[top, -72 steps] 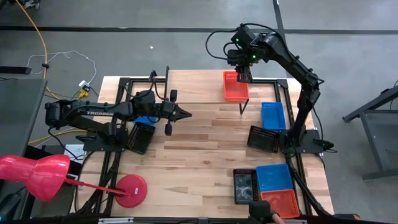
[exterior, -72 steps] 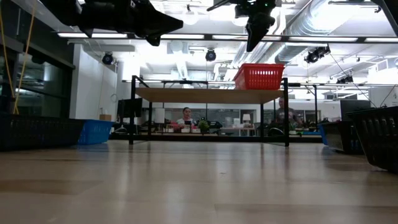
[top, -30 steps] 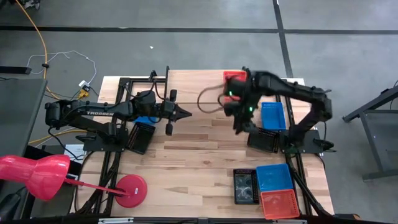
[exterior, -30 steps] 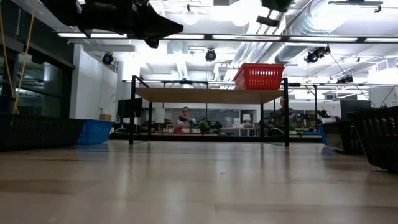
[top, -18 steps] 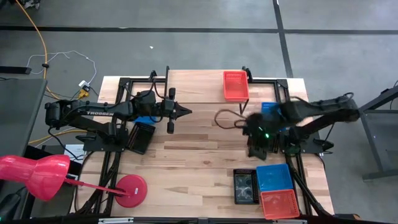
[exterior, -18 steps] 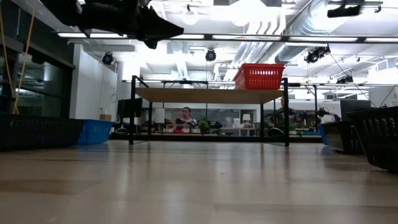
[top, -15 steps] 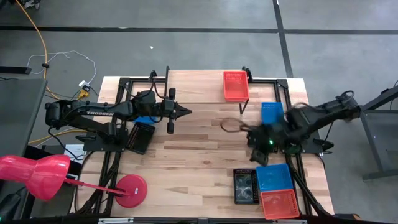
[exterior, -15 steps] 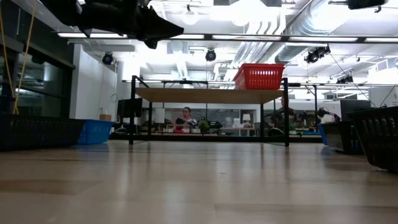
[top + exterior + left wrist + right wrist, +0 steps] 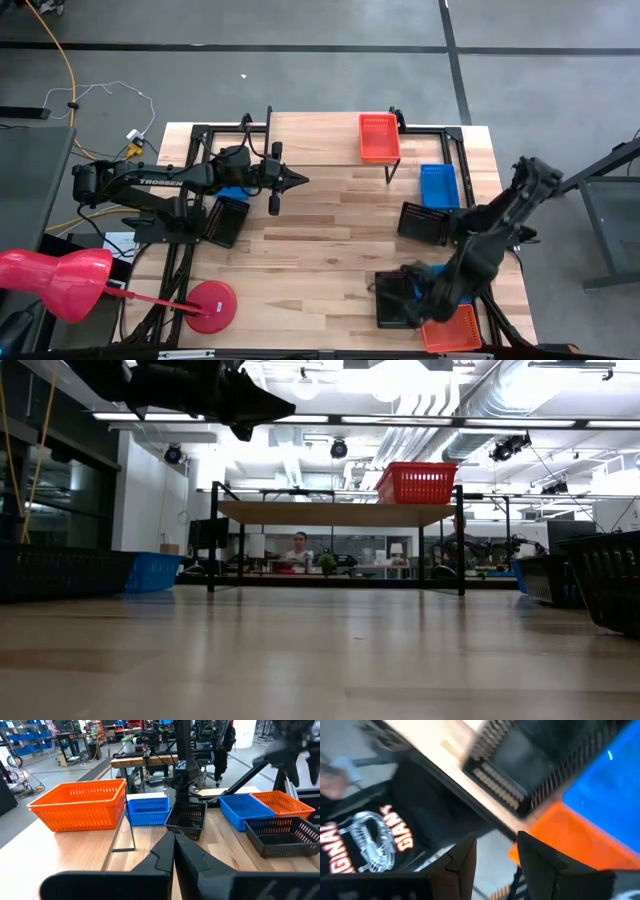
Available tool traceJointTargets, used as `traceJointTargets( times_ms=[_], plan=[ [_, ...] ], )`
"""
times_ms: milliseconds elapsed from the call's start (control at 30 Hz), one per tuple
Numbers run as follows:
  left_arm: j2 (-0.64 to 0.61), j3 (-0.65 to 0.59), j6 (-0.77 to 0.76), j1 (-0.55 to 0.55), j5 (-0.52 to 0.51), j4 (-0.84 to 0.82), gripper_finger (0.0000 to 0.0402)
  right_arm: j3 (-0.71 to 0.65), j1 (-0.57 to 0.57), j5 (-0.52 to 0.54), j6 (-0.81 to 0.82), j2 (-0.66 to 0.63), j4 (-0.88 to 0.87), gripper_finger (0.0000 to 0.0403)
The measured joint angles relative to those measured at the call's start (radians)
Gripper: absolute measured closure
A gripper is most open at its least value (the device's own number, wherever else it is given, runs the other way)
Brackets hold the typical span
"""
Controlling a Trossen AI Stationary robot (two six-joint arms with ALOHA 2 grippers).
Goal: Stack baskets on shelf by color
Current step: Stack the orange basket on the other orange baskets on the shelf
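One red-orange basket (image 9: 379, 137) (image 9: 416, 482) stands on the right end of the shelf (image 9: 320, 140) (image 9: 335, 512). Near the table's right near corner lie a black basket (image 9: 390, 298), a blue basket (image 9: 605, 785) mostly hidden under the arm in the high view, and a red-orange basket (image 9: 455, 328). My right gripper (image 9: 410, 290) (image 9: 497, 852) hovers open above these, touching none. Another blue basket (image 9: 439, 185) and another black basket (image 9: 425, 222) rest on the right side. My left gripper (image 9: 300, 181) (image 9: 174, 840) waits shut, high over the table's left middle.
A black basket (image 9: 228, 220) and a blue basket (image 9: 232, 193) lie under the left arm. A red lamp (image 9: 210, 305) stands at the near left corner. A person in a black printed shirt (image 9: 375, 840) stands past the near edge. The table's middle is bare wood.
My right arm has swung fast from beside the shelf toward the table's near right corner and come down over the near baskets. The baskets have kept their places.
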Motion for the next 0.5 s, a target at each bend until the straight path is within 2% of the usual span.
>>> traceJointTargets(
  times_ms=[267, 500],
  plan=[
    [0.0, 0.0, 0.001, 0.0, 0.0, 0.001, 0.0401, 0.0, 0.081, -0.103, 0.324, 0.16, 0.029, 0.0273],
    [0.0, 0.0, 0.002, 0.0, 0.0, 0.01, 0.0401, 0.0, 0.1, -0.097, 0.372, 0.254, 0.095, 0.0273]
  ],
)
